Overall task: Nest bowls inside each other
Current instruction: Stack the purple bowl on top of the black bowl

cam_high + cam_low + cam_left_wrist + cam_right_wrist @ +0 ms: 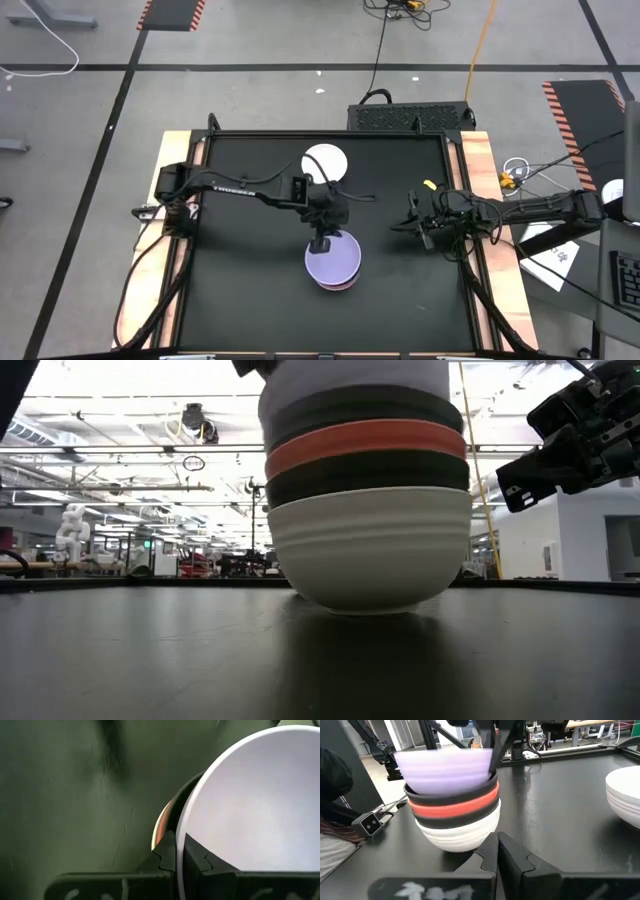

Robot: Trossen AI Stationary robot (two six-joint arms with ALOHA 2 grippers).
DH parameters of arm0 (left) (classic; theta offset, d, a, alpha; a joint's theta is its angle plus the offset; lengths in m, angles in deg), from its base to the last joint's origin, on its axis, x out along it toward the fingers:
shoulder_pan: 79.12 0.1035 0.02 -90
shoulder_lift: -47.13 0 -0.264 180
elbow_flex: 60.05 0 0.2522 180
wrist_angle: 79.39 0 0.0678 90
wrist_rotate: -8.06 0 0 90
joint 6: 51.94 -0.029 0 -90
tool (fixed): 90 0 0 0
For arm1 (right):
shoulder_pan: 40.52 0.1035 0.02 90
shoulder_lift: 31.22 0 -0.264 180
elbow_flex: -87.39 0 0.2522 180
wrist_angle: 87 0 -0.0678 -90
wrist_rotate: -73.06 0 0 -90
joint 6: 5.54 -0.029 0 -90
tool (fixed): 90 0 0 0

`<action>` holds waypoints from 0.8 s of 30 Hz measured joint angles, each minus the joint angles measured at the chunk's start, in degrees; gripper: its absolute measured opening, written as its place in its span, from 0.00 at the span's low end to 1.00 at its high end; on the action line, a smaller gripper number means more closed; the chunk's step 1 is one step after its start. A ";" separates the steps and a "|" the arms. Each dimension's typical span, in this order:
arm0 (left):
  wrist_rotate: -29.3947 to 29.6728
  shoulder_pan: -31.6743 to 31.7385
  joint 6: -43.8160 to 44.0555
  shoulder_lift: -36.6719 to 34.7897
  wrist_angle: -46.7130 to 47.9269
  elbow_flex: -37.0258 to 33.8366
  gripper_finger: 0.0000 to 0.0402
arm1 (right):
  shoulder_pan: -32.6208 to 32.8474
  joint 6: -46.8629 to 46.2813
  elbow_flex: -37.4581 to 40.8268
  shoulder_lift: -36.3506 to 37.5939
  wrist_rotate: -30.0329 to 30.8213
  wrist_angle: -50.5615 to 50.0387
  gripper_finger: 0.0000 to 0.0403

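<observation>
Left gripper (322, 243) fingers clamped on the lavender bowl (334, 259) rim, seating it atop the stack (455, 815). Right gripper (425, 232) fingers together, idle beside. Next: release, fetch the white bowl (325, 163).

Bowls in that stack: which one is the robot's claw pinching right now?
The lavender bowl on top of the stack; the left gripper pinches its rim. The black, red and white bowls beneath it are untouched.

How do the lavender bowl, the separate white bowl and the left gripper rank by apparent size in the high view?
1. lavender bowl
2. white bowl, slightly smaller-looking, though the stack's height may exaggerate the difference
3. left gripper
</observation>
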 joint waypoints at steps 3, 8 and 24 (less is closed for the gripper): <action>-0.02 0.00 0.33 1.32 0.20 0.00 0.01 | 0.00 0.00 0.00 -0.09 0.00 0.04 0.00; 0.24 0.00 0.39 1.39 0.79 0.00 0.01 | 0.00 0.01 -0.01 -0.14 0.02 0.08 0.00; -1.64 -0.31 0.32 1.30 4.50 0.02 0.01 | 0.00 0.22 -0.01 -0.14 0.02 0.20 0.00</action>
